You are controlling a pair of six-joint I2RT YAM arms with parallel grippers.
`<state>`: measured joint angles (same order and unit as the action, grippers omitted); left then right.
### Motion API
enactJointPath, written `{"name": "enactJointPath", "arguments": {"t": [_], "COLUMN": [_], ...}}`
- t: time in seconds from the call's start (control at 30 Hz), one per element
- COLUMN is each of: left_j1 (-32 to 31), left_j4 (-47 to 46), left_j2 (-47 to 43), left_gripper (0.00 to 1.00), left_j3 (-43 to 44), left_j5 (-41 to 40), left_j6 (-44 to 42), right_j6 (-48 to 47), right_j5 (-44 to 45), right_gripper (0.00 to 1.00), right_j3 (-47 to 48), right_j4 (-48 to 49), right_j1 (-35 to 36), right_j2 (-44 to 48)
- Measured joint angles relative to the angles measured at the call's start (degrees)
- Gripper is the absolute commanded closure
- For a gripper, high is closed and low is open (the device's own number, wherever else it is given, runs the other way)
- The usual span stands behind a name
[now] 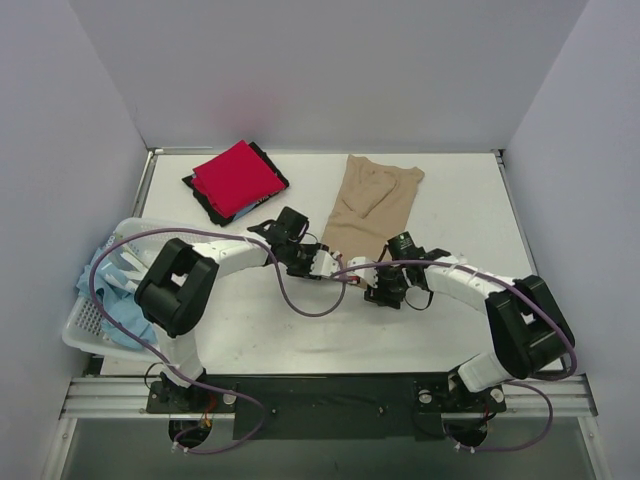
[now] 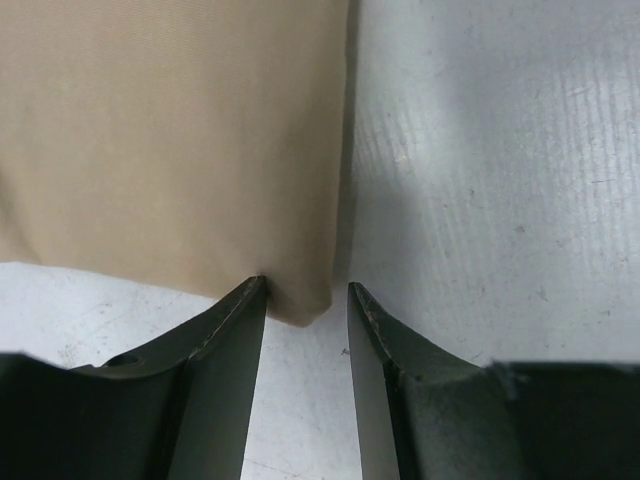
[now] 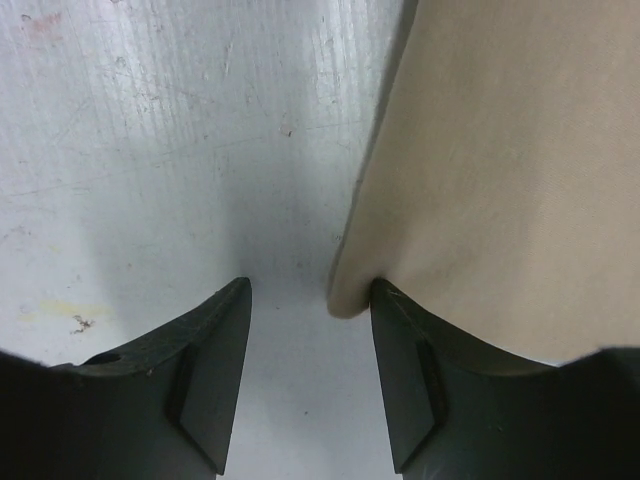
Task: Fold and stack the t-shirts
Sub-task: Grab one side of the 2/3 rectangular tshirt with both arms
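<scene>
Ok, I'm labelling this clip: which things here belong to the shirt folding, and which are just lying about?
Job: tan shirt, red shirt, black shirt under it, light blue shirts.
Lying about: white mesh basket holding the blue ones.

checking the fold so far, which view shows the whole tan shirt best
Top external: only it shows the whole tan shirt, laid out flat. The left wrist view shows just a corner between the fingers of the open left gripper; the right wrist view just a corner by the open right gripper.
</scene>
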<state>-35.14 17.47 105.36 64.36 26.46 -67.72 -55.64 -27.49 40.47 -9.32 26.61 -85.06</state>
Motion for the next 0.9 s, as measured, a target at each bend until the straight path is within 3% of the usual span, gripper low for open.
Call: {"name": "enactJointPath", "arguments": {"t": [0.17,0.27,0.33,0.63,0.9], "left_j1": [-0.46,-0.68,-1.11,-1.75,-1.97], "left_j4": [1.75,0.98,-0.63,-0.87,12.98], "left_j2": [0.52,0.52,0.7,0.74,0.44], "left_gripper": [0.55,0.88,1.0,1.0,1.0], "left_j3": [-0.13,-0.66,-1.18,-0.59,7.3], "left_j5": [-0.37,-1.03,-2.4,-5.09,-5.01], "left_j6": [-1.22,-1.29,-0.96,0.15,4.02], "right_j6": [-0.22,-0.09,0.04,0.63,0.68], "right_j5": [2.58,3.91,4.72,6.21,4.04], "right_gripper": [0.62,0.82,0.98,1.0,1.0], "right_j3": [0.92,0.98,1.2,2.16,0.33], "right_j4": [0.37,1.01,1.57,2.01,-3.91], "right_j1": [0.81,0.87,0.85,0.76,1.18], "right_j2": [-0.87,-1.07,-1.55,-2.34,9.18]}}
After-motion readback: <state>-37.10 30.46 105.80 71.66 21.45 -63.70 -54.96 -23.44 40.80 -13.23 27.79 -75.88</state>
